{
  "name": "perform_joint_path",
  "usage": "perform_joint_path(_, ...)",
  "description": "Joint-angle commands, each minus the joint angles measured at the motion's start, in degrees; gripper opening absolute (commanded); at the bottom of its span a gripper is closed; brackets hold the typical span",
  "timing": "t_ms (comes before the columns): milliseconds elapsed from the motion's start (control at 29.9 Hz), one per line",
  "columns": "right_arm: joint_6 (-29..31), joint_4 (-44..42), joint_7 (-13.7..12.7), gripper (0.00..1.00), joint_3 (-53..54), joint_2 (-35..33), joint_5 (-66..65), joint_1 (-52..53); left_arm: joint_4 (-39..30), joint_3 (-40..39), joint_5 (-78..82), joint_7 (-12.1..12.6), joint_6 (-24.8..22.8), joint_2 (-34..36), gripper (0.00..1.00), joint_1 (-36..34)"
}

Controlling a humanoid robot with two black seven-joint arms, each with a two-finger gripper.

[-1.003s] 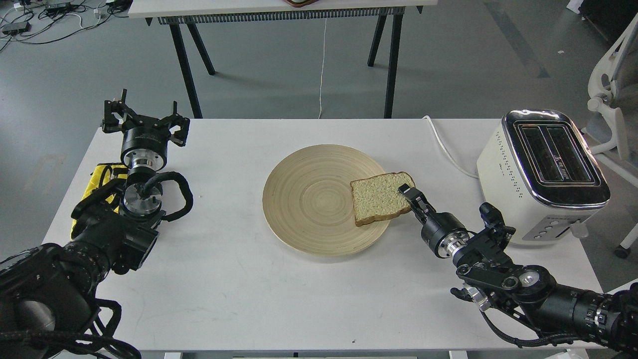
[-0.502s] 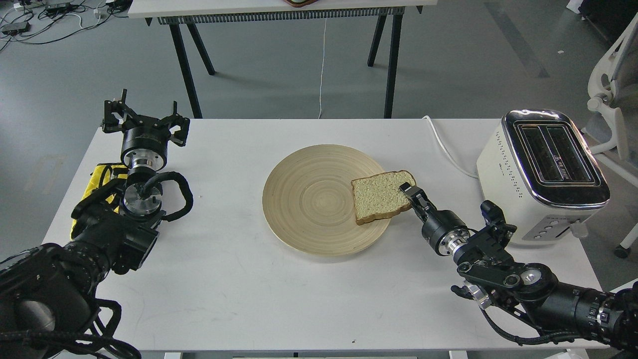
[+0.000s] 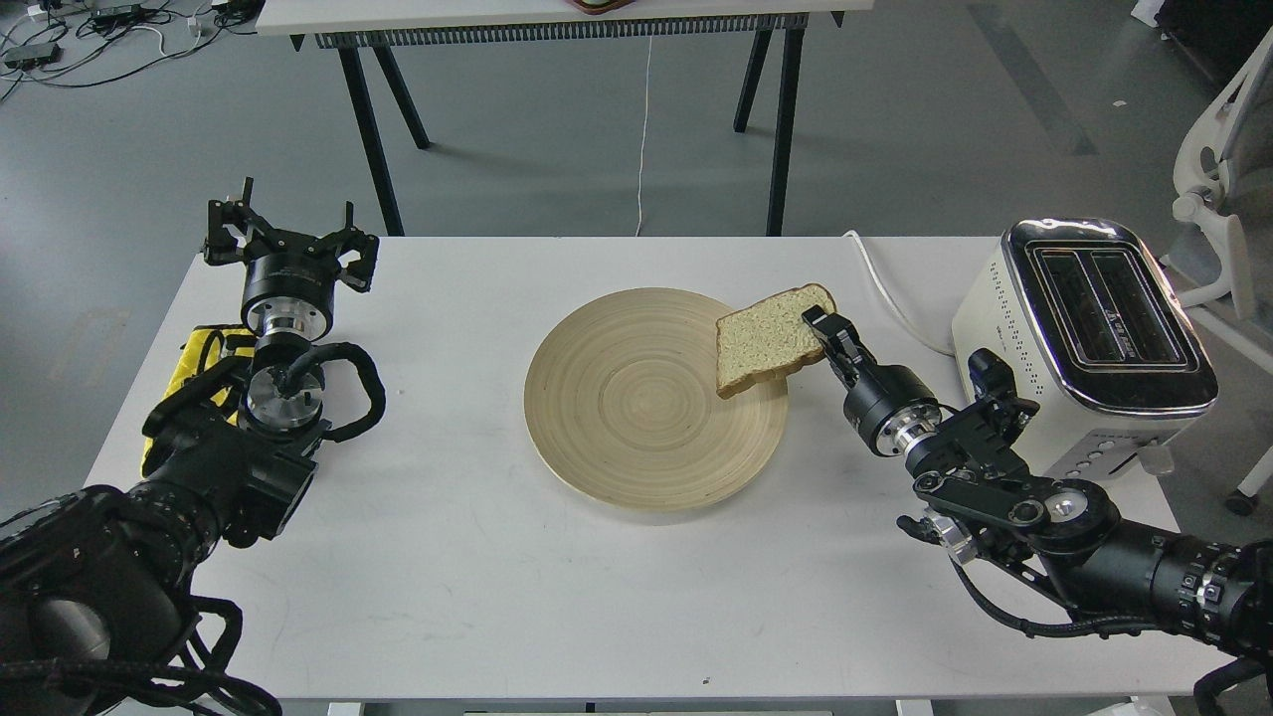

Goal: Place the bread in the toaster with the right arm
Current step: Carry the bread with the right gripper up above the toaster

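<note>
The bread, a pale tan slice with a brown crust, is held in the air above the right side of the round wooden plate. My right gripper is shut on the slice's right edge, and the slice tilts. The cream-white toaster with its chrome top and two open slots stands at the table's right, to the right of the gripper. My left gripper is open and empty at the table's far left, pointing away from me.
The toaster's white cord runs across the table behind the plate's right side. A yellow piece sits by my left arm. A second table stands beyond, and a white chair is at the right.
My right gripper has lifted the bread off the plate and carried it up and a little to the right. The left arm has not moved.
</note>
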Motion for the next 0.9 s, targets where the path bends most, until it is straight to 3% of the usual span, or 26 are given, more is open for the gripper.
perform_joint_path(0,0.1,3.0,0.0,0.13,0.6,-3.9,0.1,2.8,0.0,0.0,0.0,0.0,0.0,0.0,1.0,0.0)
perform_joint_path(234,0.2,10.0,0.0,0.13,4.2,-14.2,0.1,5.7,0.0,0.0,0.0,0.0,0.0,0.0,1.0,0.0)
perform_joint_path(635,0.2,27.3,0.0,0.13,8.2,-43.0,-0.2,5.8,-0.1,-0.1,0.0,0.0,0.0,0.0,1.0,0.0)
perform_joint_path(869,0.0,27.5,0.0,0.13,7.4,-50.3,-5.0,2.3,0.0,-0.1,0.0,0.0,0.0,0.0,1.0,0.0)
